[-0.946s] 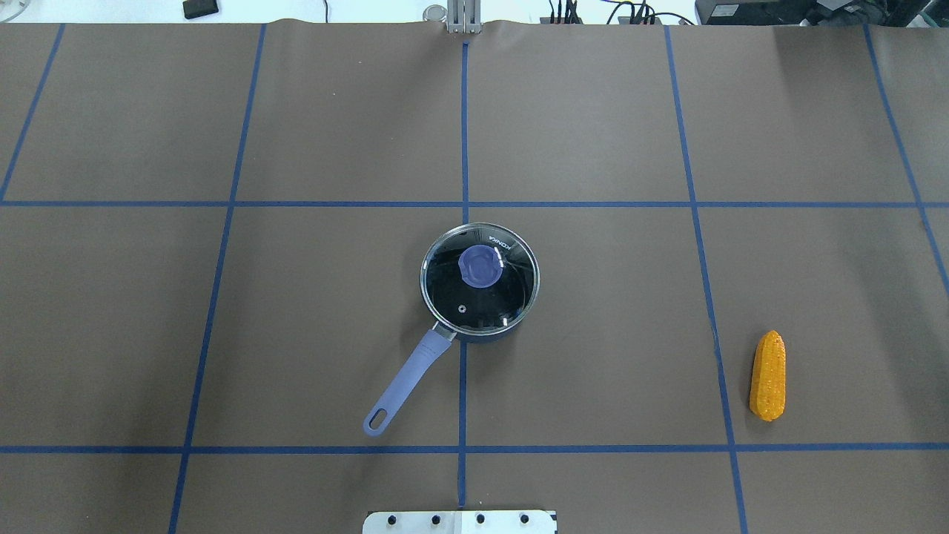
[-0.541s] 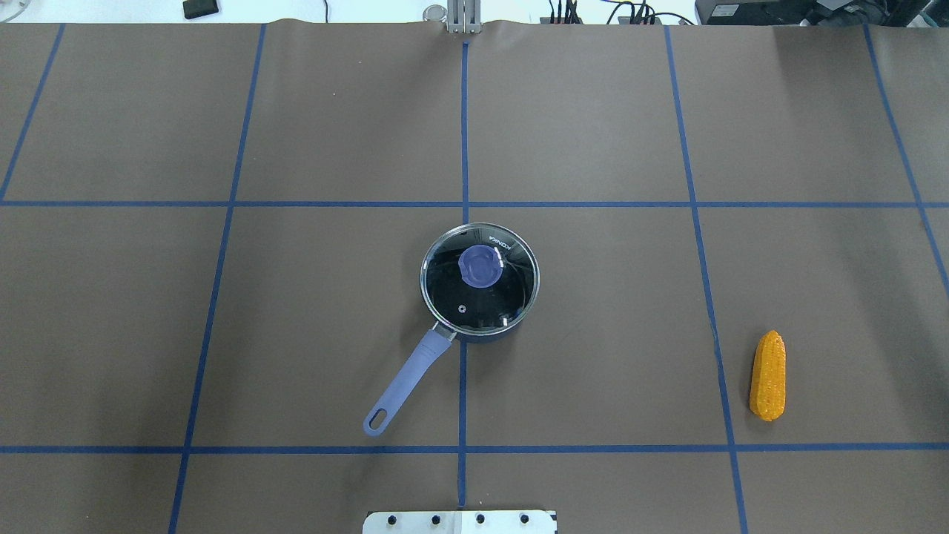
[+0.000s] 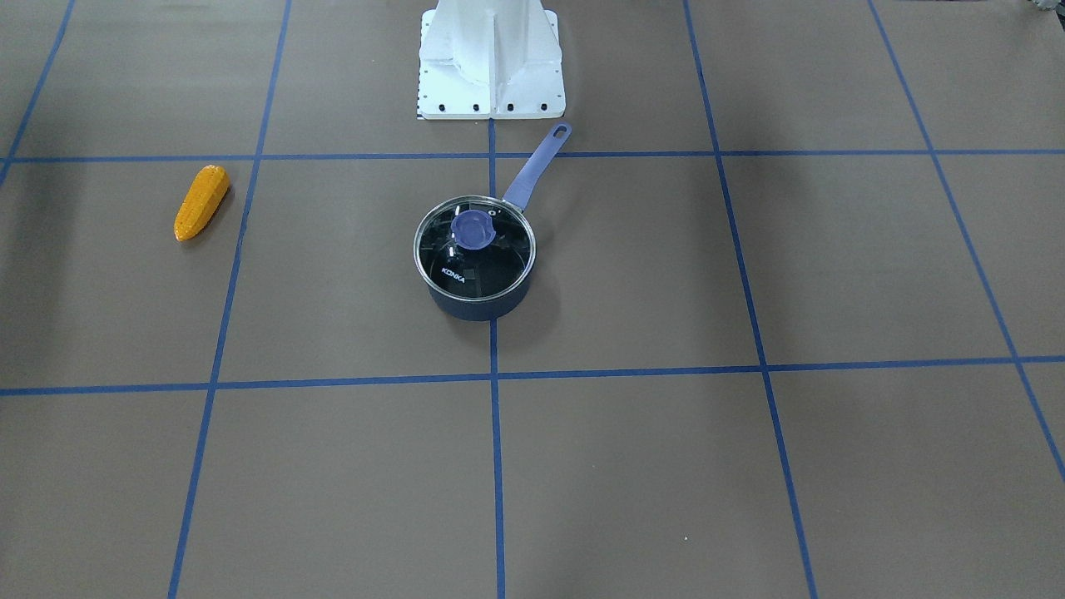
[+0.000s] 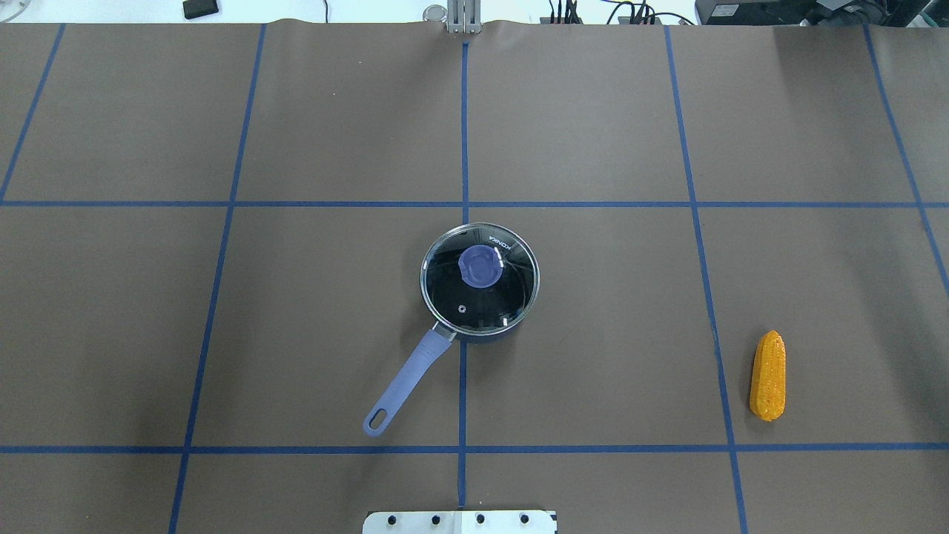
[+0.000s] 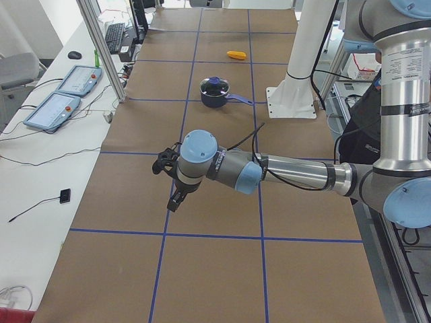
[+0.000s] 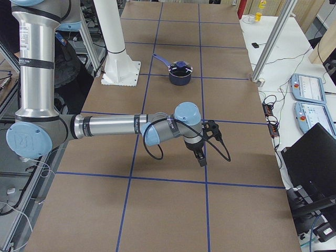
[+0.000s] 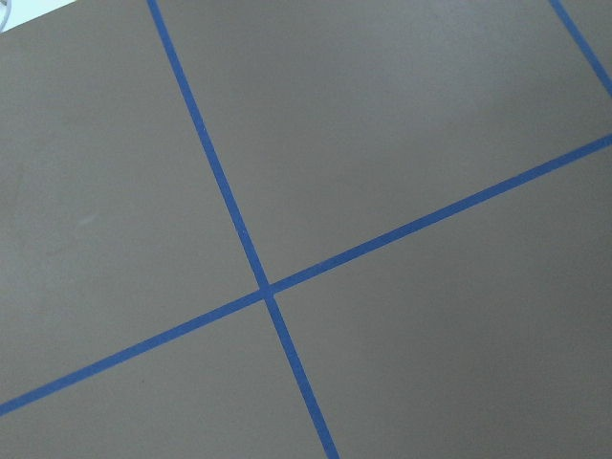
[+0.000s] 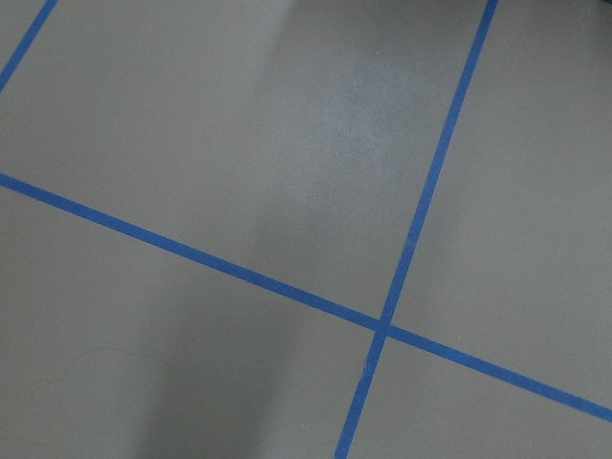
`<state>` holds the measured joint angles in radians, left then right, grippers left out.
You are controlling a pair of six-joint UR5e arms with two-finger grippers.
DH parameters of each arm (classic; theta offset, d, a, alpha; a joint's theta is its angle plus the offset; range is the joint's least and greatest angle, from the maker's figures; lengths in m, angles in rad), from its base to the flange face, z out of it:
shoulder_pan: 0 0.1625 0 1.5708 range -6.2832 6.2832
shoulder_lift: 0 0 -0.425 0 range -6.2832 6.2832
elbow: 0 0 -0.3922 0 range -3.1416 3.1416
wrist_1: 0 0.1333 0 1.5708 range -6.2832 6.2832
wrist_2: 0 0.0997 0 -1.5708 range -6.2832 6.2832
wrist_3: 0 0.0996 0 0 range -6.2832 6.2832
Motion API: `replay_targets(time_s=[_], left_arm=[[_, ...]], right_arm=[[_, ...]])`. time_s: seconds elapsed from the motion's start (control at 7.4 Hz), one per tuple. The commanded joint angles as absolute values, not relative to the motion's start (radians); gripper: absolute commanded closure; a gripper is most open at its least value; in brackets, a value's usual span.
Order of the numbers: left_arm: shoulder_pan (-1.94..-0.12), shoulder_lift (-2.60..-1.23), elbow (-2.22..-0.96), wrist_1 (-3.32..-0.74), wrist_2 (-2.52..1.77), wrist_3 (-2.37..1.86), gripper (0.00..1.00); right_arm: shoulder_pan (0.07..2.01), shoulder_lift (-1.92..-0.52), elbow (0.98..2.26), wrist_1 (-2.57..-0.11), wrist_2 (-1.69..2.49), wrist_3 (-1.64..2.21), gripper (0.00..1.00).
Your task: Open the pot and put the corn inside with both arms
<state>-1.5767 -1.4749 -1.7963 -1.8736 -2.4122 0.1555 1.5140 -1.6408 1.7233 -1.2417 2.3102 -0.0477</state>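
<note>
Nothing moved: bumpy tapered corn (image 4: 767,376), glass-lidded round pot (image 3: 478,309) well apart.

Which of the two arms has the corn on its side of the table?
The right arm. The corn lies in the overhead view's right half, right of the lidded pot; the left arm reaches over the opposite end.
</note>
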Motion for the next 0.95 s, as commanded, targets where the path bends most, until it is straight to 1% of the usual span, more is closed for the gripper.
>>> replay_targets(time_s=[0.0, 0.14, 0.27, 0.41, 0.81], left_arm=[[-1.554, -1.523, -1.818, -1.960, -2.434, 0.039, 0.02], [-1.501, -1.579, -1.833, -1.963, -2.434, -0.092, 0.02], [-1.408, -1.603, -1.857, -1.965, -2.424, -0.226, 0.01], [-1.323, -1.671, -1.859, -1.965, -2.418, -0.368, 0.01], [-1.014, -1.865, -1.853, -1.942, -2.218, -0.711, 0.01]], right_arm=[[1.513, -1.626, 1.738, -1.227, 2.315, 0.028, 0.00], [1.499, -1.596, 1.740, -1.227, 2.330, 0.151, 0.00], [1.452, -1.570, 1.741, -1.227, 2.339, 0.241, 0.00], [1.409, -1.556, 1.741, -1.227, 2.324, 0.308, 0.00], [1.378, -1.546, 1.736, -1.227, 2.319, 0.325, 0.00]])
